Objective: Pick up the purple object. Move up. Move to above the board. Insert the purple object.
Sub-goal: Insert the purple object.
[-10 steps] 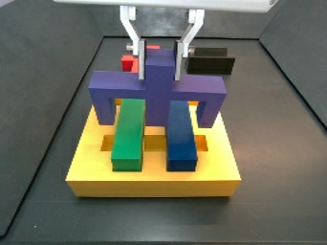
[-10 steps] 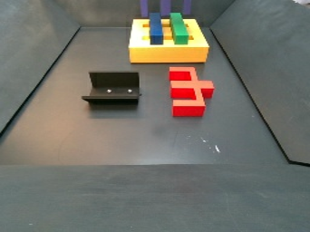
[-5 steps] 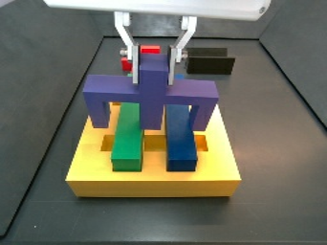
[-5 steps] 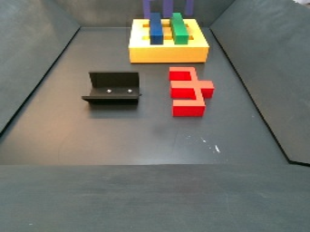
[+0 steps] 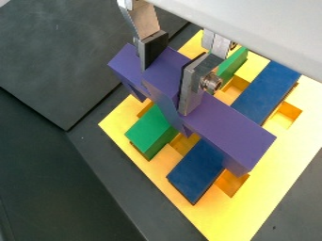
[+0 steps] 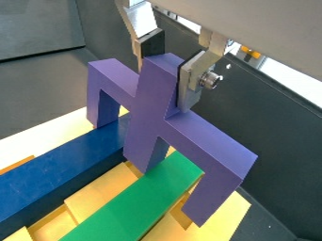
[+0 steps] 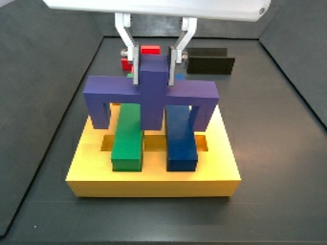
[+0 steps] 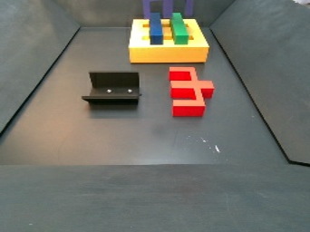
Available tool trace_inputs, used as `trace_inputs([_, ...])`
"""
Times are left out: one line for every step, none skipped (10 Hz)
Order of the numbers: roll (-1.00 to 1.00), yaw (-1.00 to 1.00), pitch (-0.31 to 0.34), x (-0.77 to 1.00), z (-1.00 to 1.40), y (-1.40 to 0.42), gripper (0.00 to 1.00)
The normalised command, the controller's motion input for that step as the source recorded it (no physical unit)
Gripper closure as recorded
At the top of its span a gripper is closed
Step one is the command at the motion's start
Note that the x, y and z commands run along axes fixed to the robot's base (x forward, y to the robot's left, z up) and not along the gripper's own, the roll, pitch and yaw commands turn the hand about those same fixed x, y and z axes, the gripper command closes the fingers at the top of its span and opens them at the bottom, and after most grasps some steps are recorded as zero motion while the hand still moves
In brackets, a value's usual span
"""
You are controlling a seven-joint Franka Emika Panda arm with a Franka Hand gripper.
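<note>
claw (image 7: 155, 55) grips purple object (image 7: 153, 93) stub | over board (image 7: 153, 170) | legs not in slots

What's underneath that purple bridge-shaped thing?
Held by the gripper, the purple object is above a green bar and a blue bar on the yellow board. Its leg tips hang free.

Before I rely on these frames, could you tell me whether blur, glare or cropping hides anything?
In both wrist views everything is sharp: the gripper grips the purple object without glare. In a side view the purple object is evenly lit above the board; in another side view the board sits at the frame's edge, cropping the piece.
</note>
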Motion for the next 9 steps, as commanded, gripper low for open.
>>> trace_inputs([-0.34,0.00,-0.003,-0.06,-0.10,0.00,1.00])
trace_inputs([-0.33,0.00,-0.003,-0.05,-0.13,-0.01,1.00])
trace_inputs([-0.34,0.00,0.000,0.00,-0.17,-0.01,1.00])
trace_inputs([-0.36,0.00,0.000,0.00,-0.15,-0.06,1.00])
trace_inputs([-0.38,0.00,0.000,0.05,-0.07,-0.09,1.00])
trace_inputs([-0.39,0.00,0.000,0.09,-0.03,-0.08,1.00])
trace_inputs([-0.38,0.00,0.000,0.19,0.00,-0.17,1.00])
trace_inputs([-0.37,0.00,0.000,0.12,0.00,-0.05,1.00])
trace_inputs([-0.40,0.00,0.000,0.10,-0.09,0.00,1.00])
